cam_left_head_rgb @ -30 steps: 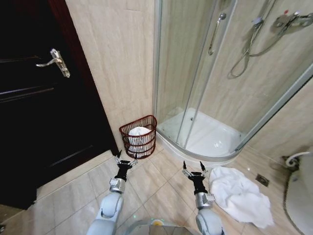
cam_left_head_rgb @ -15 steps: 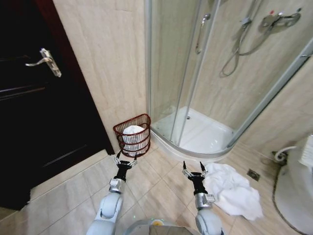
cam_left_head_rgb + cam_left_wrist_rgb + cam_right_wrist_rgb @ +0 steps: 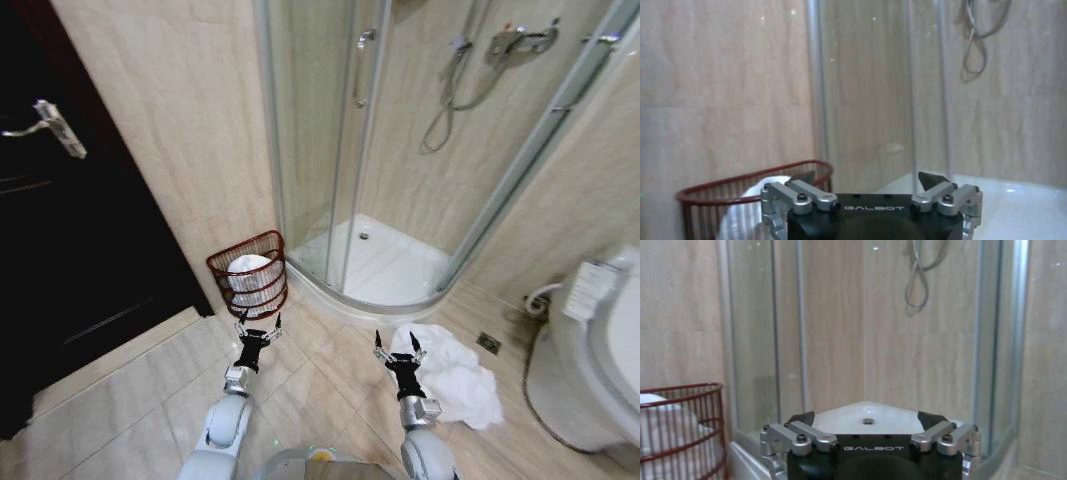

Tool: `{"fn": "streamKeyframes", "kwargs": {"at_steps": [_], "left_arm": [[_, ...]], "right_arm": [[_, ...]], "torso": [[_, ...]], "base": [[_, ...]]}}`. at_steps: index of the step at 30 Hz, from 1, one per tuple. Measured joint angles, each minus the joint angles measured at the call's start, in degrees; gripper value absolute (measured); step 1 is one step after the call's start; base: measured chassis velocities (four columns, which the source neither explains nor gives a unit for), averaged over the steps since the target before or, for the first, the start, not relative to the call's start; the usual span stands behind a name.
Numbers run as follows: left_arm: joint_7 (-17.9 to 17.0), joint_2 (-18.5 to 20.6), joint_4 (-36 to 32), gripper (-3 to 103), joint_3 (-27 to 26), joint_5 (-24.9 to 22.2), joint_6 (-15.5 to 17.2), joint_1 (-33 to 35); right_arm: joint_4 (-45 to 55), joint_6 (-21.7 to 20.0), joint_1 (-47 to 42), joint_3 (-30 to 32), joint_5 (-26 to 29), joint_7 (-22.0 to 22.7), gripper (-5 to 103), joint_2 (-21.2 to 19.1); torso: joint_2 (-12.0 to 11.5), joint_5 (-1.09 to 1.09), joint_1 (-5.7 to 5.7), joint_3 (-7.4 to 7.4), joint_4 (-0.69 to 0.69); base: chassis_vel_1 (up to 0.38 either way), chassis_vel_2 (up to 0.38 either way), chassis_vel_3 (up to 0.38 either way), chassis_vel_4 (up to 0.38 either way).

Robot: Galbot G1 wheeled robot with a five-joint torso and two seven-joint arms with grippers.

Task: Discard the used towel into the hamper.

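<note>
Both arms low in front, left gripper (image 3: 257,325) and right gripper (image 3: 397,345) each spread and empty, crumpled white towel (image 3: 450,370) on tile floor (image 3: 320,385) just beside right gripper, hamper (image 3: 248,274) against wall next to shower enclosure (image 3: 400,200), white cloth inside.

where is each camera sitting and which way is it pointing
Head view: on the head, looking forward and down at the floor; both arms show, left gripper, right gripper, white towel by the right one.
Left wrist view: on the left wrist, facing the hamper and shower enclosure; own open gripper shows.
Right wrist view: on the right wrist, facing the shower; own open gripper shows.
All three share hamper and shower.
</note>
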Motion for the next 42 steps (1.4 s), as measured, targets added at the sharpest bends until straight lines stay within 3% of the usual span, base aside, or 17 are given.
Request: {"fn": "streamKeyframes", "kwargs": {"at_steps": [11,19,42], "left_arm": [[0.01,-0.42,0.03,100,0.03,-0.96,-1.69,0.87],[-0.13,-0.96,-0.41,100,0.15,-0.37,-2.12,1.86],[-0.13,-0.77,-0.11,100,0.36,-0.25,-2.4,1.77]], "right_arm": [[-0.05,0.2,-0.12,-0.19,-0.04,0.0,100,0.06],[-1.15,2.28,-0.38,-0.14,-0.03,0.19,100,-0.19],[-1.45,2.52,-0.28,0.22,1.1,0.23,100,-0.03]], "torso": [[0.0,0.02,0.0,0.0,0.02],[0.0,0.03,0.0,0.0,0.01],[0.0,0.02,0.0,0.01,0.01]], "base": [[-0.086,-0.138,0.076,0.142],[-0.086,-0.143,0.101,0.144],[-0.069,-0.075,0.075,0.073]]}}
